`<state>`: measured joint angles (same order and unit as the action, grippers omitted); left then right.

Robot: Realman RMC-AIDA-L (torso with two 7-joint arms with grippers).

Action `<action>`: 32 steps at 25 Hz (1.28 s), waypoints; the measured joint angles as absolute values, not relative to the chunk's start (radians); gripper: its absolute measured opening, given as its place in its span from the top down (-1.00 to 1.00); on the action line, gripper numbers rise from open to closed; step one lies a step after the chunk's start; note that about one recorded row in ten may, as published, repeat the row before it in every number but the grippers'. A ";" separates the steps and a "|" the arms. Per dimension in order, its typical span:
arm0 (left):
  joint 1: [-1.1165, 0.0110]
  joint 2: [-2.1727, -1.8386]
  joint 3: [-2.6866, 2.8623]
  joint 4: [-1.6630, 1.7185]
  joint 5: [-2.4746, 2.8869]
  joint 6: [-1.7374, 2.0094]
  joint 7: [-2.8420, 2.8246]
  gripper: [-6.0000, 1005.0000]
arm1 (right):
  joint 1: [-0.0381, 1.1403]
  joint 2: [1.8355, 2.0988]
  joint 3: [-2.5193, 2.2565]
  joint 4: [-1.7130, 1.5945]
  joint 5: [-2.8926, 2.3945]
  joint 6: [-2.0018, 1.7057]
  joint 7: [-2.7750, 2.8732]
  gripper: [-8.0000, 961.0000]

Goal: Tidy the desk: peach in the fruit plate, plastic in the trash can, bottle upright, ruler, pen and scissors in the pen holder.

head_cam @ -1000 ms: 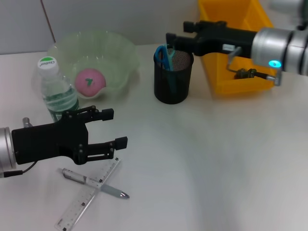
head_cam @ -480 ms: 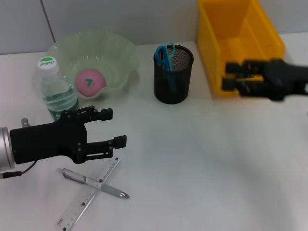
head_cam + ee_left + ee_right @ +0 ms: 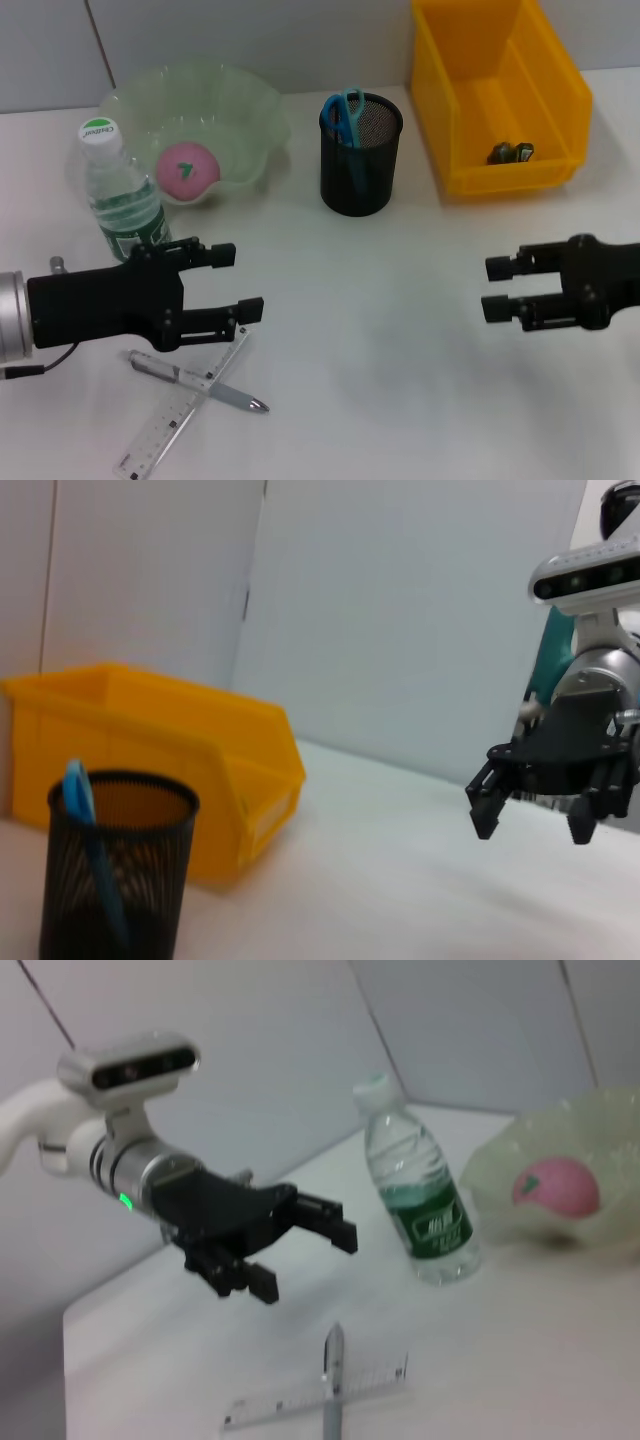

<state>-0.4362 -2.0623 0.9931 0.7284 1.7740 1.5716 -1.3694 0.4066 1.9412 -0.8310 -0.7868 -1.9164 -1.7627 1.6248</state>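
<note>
A: Since the pen (image 3: 197, 382) and the ruler (image 3: 185, 404) are the nearest things to the robot, start there. How do they lie?

B: They cross each other on the table (image 3: 400, 380). Take the pen holder (image 3: 360, 155) as the landmark: both lie well to its left and much nearer the robot. The pen's long axis runs roughly side to side, its tip slanting toward the robot. The ruler runs diagonally beneath it.

A: Which arm is closer to them?

B: The left gripper (image 3: 242, 285), clearly. It hovers just beyond the crossed pair, on the pen holder's left, fingers spread wide with nothing between them. The pen lies just toward the robot from the fingertips, so I judge the coming move to be a short drop back and down onto it.

A: And the other one?

B: The right gripper (image 3: 495, 288) hangs over bare table to the right of the pen holder and nearer the robot, fingers also spread and empty, well apart from pen and ruler.

A: Farther out?

B: The bottle (image 3: 118, 195) stands upright left of the pen holder. The peach (image 3: 186, 168) sits in the fruit plate (image 3: 250, 110) between bottle and holder. The scissors (image 3: 345, 115) already stand in the holder. Just right of it, the yellow trash can (image 3: 540, 70) has a small dark item inside.
</note>
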 joint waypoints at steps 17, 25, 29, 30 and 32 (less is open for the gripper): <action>-0.612 -2.068 1.218 1.093 2.201 1.570 -2.333 -0.59 | 0.411 1.940 -0.809 -0.803 -1.947 -1.753 1.599 -0.40; -0.755 -2.076 1.436 1.127 2.431 1.547 -2.673 -0.59 | 0.422 1.933 -0.802 -0.816 -1.973 -1.751 1.599 -0.40; -0.779 -2.079 1.510 1.139 2.507 1.536 -2.757 -0.59 | 0.423 1.930 -0.796 -0.822 -1.976 -1.751 1.599 -0.40; -0.783 -2.079 1.520 1.140 2.511 1.535 -2.776 -0.59 | 0.423 1.930 -0.796 -0.822 -1.976 -1.751 1.599 -0.40; -0.785 -2.079 1.534 1.143 2.514 1.531 -2.800 -0.59 | 0.423 1.929 -0.794 -0.825 -1.980 -1.751 1.601 -0.40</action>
